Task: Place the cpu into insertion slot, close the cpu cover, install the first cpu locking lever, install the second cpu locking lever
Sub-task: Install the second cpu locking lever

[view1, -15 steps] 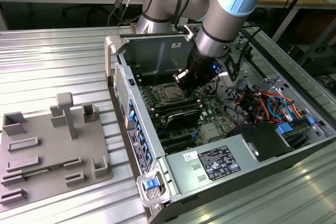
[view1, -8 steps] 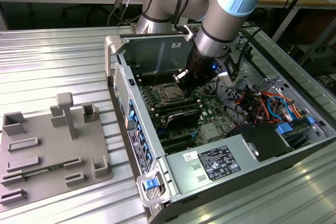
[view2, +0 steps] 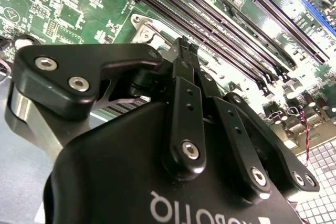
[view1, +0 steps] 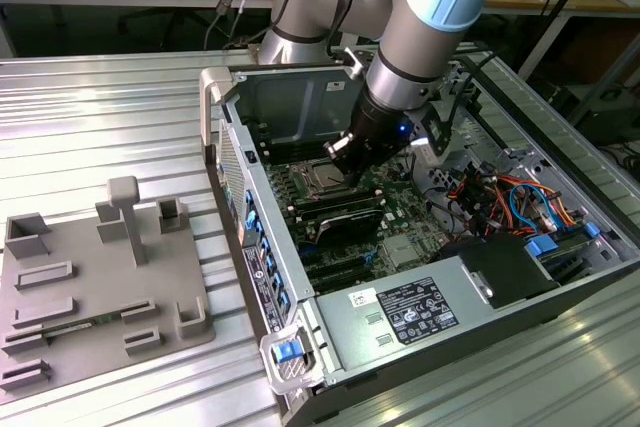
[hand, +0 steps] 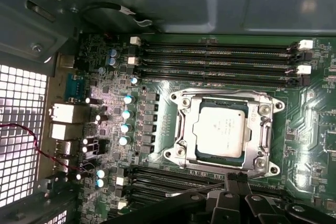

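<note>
Cpu [hand: 220, 132], silvery and square, is sitting in the insertion slot [hand: 181, 129] on the green motherboard [hand: 157, 85], with the cpu cover [hand: 257, 129] lying flat around it so the chip's top is showing through the hollow centre. Long black memory slots [hand: 215, 59] are running along both sides of the socket.

From the exterior view, the gripper [view1: 345, 159] is reaching down into the open computer case [view1: 420, 312], hanging close over the socket area of the board. In the second wrist view its black fingers [view2: 184, 59] are pressing together at the tips, with nothing visible between them. In the first wrist view the gripper's tip [hand: 237, 178] is sitting right at the edge of the socket frame, next to a thin dark lever [hand: 197, 188] running beside the memory slots; whether it is touching the lever I cannot tell.

Outside the case, a grey fixture tray [view1: 100, 287] is resting on the ribbed metal table [view1: 100, 107] toward the exterior view's left.
</note>
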Tool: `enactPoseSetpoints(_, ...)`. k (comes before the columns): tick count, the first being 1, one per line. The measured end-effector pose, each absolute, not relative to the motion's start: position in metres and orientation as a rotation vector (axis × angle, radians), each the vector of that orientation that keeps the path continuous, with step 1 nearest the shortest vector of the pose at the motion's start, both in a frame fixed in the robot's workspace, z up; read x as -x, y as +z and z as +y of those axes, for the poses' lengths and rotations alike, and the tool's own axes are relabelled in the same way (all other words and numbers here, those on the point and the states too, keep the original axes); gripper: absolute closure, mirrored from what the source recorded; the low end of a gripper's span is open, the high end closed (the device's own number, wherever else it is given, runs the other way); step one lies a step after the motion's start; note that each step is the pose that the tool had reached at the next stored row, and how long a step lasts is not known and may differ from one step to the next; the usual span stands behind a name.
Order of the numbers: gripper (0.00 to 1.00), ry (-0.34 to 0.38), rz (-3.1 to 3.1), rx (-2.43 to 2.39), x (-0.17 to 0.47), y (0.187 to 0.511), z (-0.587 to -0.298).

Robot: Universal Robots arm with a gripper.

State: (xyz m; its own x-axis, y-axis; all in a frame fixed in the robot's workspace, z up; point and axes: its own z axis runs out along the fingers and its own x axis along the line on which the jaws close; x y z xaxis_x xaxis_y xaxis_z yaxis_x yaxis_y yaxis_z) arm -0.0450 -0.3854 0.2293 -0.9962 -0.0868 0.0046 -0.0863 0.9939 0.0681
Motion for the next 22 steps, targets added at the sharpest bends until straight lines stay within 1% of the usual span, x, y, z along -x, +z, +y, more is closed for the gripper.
enactPoseSetpoints(22, 0.89, -0.106, -3.129, -0.136, 0.057, 0.233, -0.385)
